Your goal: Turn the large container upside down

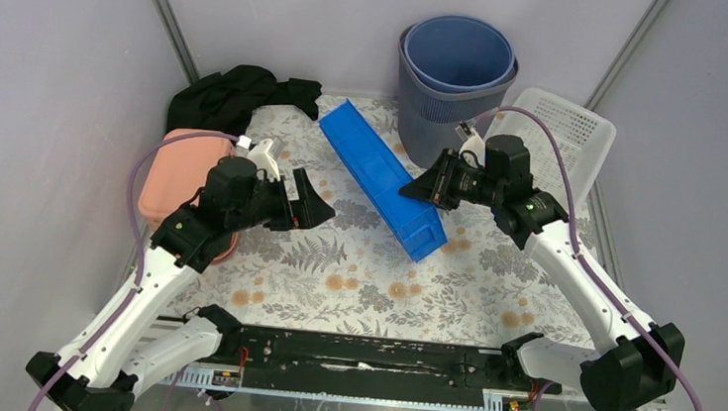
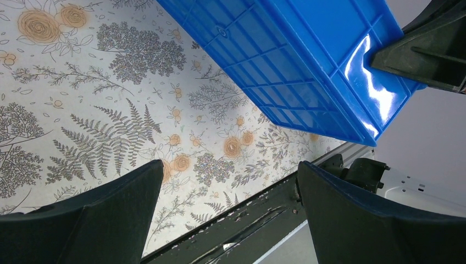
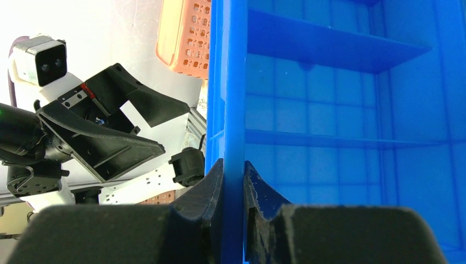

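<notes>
- Plain pale grey walls (image 1: 42, 88) close in the bench (image 1: 353, 284) on the left, back and right.
- Slim metal posts (image 1: 163, 9) run up the two back corners.
- The bench wears a white cloth (image 1: 493, 276) printed with grey ferns and orange flowers.
- A black rail (image 1: 367, 355) crosses its near edge, with bare grey metal below it.
- Light is even and soft.

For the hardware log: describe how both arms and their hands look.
Left arm and right arm match: white link shells, black joint housings. A purple cable loops along each. The left hand and right hand each have two black, wedge-shaped plastic fingers, with a white camera on the wrist. A small green light glows near each wrist.
</notes>
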`<state>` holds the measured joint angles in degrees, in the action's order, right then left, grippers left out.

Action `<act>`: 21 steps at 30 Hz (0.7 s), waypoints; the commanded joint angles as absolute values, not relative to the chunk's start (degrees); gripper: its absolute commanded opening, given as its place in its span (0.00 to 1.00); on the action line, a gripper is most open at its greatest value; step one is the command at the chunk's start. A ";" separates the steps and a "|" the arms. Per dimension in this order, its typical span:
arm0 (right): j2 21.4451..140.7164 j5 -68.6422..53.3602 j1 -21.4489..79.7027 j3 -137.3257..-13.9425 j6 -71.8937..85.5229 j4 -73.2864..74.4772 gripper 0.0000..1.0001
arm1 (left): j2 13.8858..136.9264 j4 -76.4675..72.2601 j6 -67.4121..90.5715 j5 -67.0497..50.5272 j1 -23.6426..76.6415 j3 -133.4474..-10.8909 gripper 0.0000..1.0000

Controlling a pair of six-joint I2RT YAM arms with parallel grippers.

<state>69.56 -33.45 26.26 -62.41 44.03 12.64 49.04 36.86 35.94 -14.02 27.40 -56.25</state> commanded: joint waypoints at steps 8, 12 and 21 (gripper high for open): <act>68.64 -33.93 26.97 -63.03 43.77 3.74 0.00 | 49.17 34.63 36.08 -13.35 27.77 -55.90 1.00; 68.71 -33.82 27.02 -62.60 43.85 3.50 0.00 | 49.25 34.63 36.07 -13.37 27.77 -55.82 1.00; 68.64 -33.33 27.01 -61.04 44.14 2.50 0.00 | 49.59 33.84 36.30 -13.68 27.77 -55.35 1.00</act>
